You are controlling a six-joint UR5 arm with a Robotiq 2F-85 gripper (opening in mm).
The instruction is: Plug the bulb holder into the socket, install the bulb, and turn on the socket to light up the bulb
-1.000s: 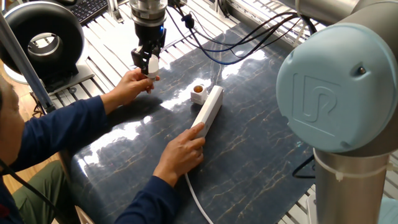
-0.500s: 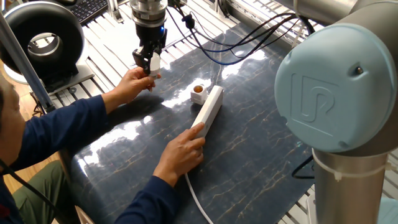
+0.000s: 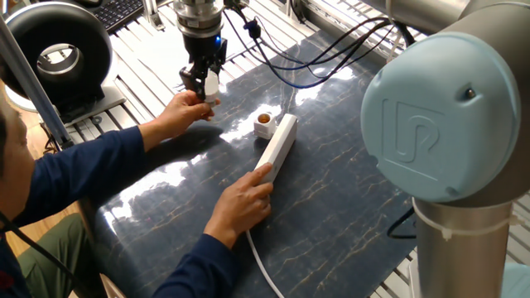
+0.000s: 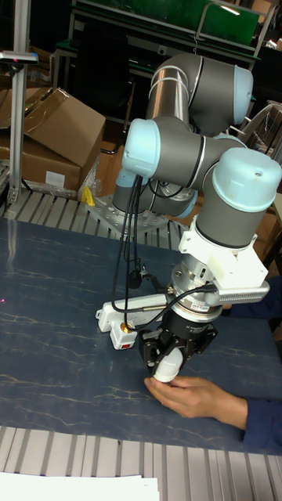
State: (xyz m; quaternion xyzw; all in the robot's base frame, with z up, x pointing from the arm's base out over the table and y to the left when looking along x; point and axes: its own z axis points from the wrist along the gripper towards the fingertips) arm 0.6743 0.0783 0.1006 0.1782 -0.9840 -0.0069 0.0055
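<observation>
The gripper hangs near the desk's 11 o'clock corner, pinching the bulb between its fingers, dome up in the tall view. A hand touches the bulb from 7 o'clock. The holder sits at 4 o'clock from the gripper, touching the socket, which runs toward 7 o'clock under a second hand. Bare desk opens toward 3 and 5 o'clock; cables cross at 1 o'clock.
</observation>
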